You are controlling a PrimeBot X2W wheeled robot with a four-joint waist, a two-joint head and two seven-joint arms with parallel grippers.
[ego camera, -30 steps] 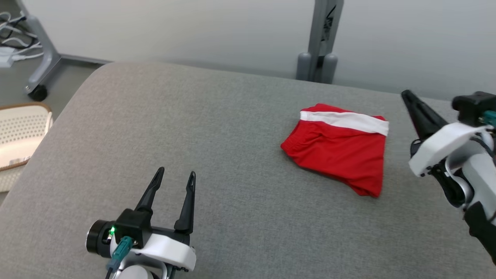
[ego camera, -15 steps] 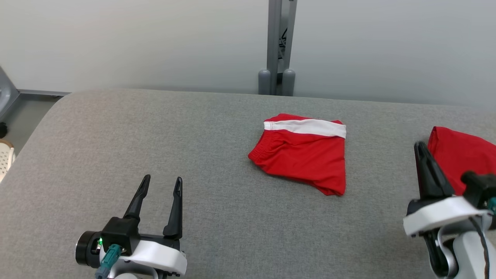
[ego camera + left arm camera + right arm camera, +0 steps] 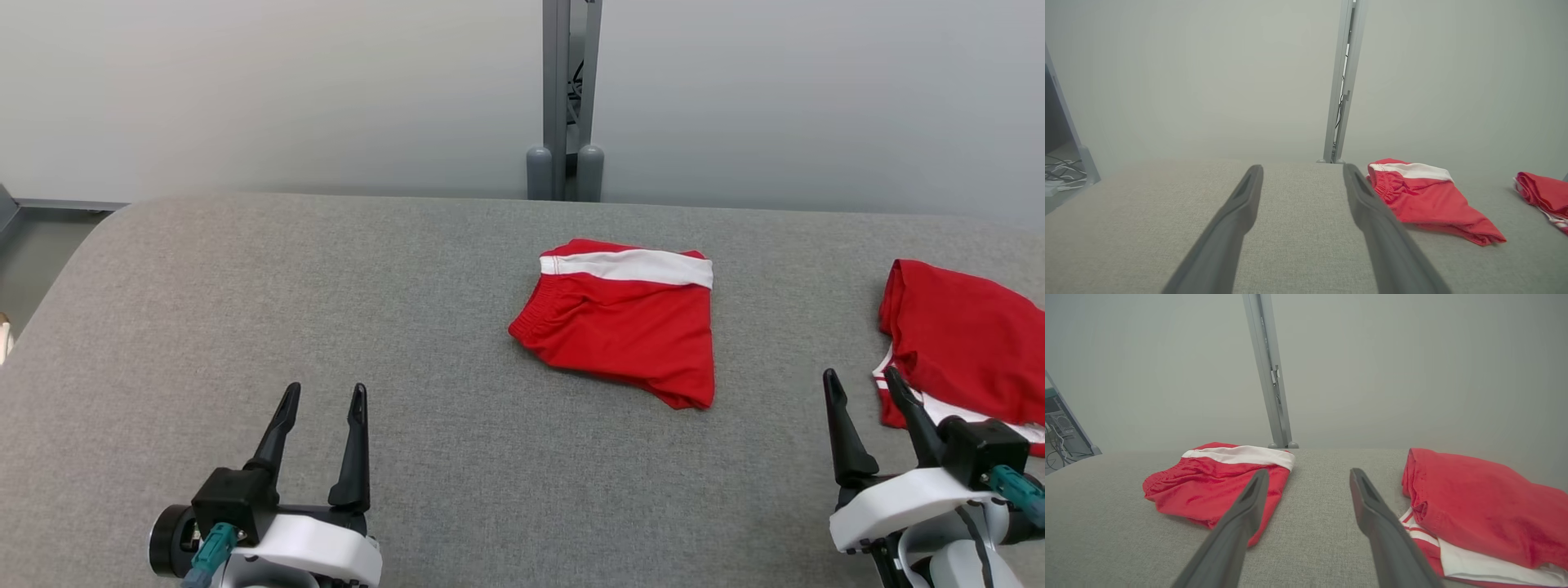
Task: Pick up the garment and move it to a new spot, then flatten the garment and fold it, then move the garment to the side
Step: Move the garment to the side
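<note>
A folded red garment with a white band (image 3: 624, 322) lies on the grey padded table (image 3: 326, 286), right of centre; it also shows in the left wrist view (image 3: 1425, 196) and the right wrist view (image 3: 1216, 486). My left gripper (image 3: 322, 396) stands open at the lower left, well clear of the garment, with nothing between its fingers. At the lower right my right gripper (image 3: 861, 382) is open too, in front of the gap between the garment and a second pile, touching neither.
A second pile of red and white cloth (image 3: 963, 351) lies at the table's right edge, close to my right fingers (image 3: 1384, 531). A grey post (image 3: 563, 98) rises behind the table against a pale wall. Bare table surface stretches across the left half.
The head camera has swung right, bringing the second red pile into view. My right gripper has dropped from raised at the right edge to low at the lower right and now shows its fingers spread.
</note>
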